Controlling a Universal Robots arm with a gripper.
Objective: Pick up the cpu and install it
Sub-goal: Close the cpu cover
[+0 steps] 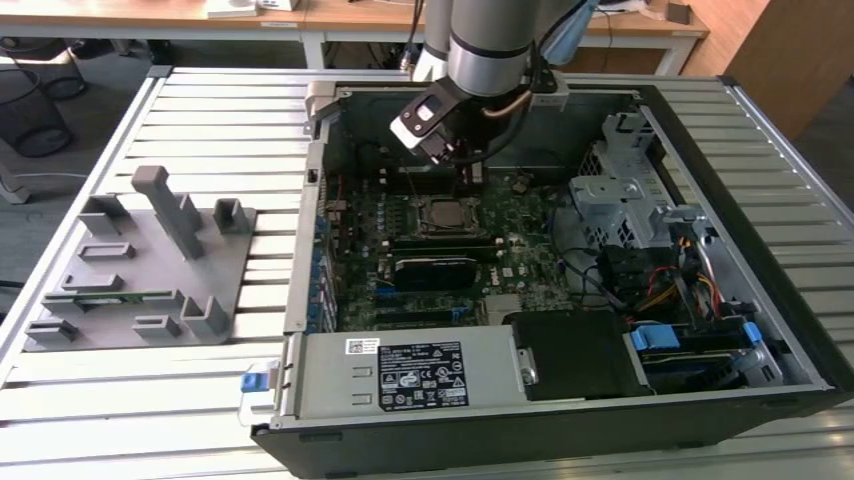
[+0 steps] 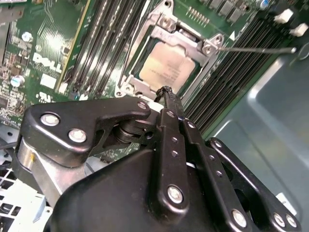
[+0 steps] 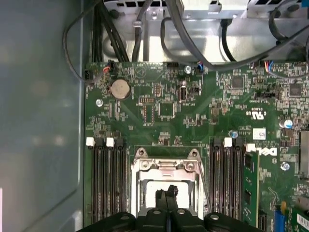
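Note:
The cpu [image 2: 166,67] lies flat inside the motherboard socket [image 2: 164,21], its pale silver top showing within the open metal frame. In the exterior view the cpu [image 1: 447,215] sits mid-board inside the open computer case. My gripper [image 2: 166,92] hangs just above the socket's near edge, its black fingers [image 2: 170,111] pressed together with nothing between them. The first wrist view shows the gripper [image 3: 166,191] shut over the cpu [image 3: 150,189], with part of the chip hidden behind the fingertips. From the exterior view, my gripper [image 1: 467,178] reaches down just behind the socket.
Black memory slots [image 3: 106,183] flank the socket, with a green memory stick [image 3: 249,183] seated in one. A thin socket lever [image 2: 256,49] sticks out sideways. Cables [image 3: 188,38] and a drive cage [image 1: 627,200] crowd the case. A grey fixture [image 1: 147,270] stands at the exterior view's left.

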